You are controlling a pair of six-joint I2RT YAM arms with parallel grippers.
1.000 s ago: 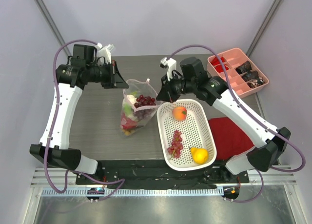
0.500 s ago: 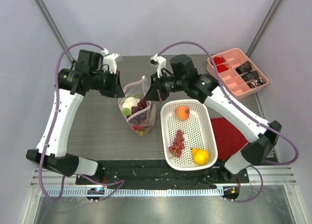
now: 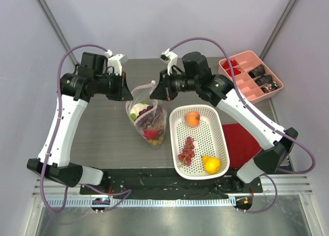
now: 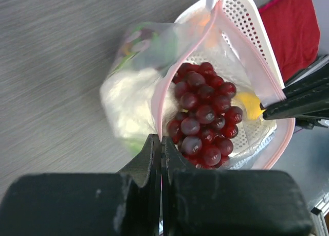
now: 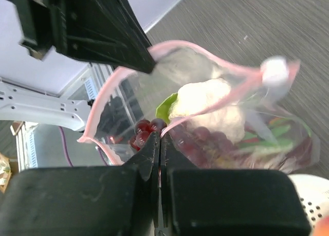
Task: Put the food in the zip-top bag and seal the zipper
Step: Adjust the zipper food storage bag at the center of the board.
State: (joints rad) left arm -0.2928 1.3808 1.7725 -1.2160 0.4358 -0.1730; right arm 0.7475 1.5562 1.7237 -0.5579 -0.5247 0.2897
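Bag (image 3: pixel 146 120) sits mid-frame, mouth open, our left gripper (image 3: pixel 128 91) and right gripper (image 3: pixel 154 92) each pinched shut on its rim. Grapes (image 4: pixel 203 118) are inside; peach (image 3: pixel 192 118) and lemon (image 3: pixel 211 164) wait in the basket (image 3: pixel 172 143), and we judge the zipper (image 4: pixel 160 100) unsealed.

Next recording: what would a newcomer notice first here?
The zip-top bag at centre, its mouth pinched on either side by the left gripper and right gripper, with purple grapes heaped inside. Right of it, the white basket holds a peach, a second grape bunch and a lemon.
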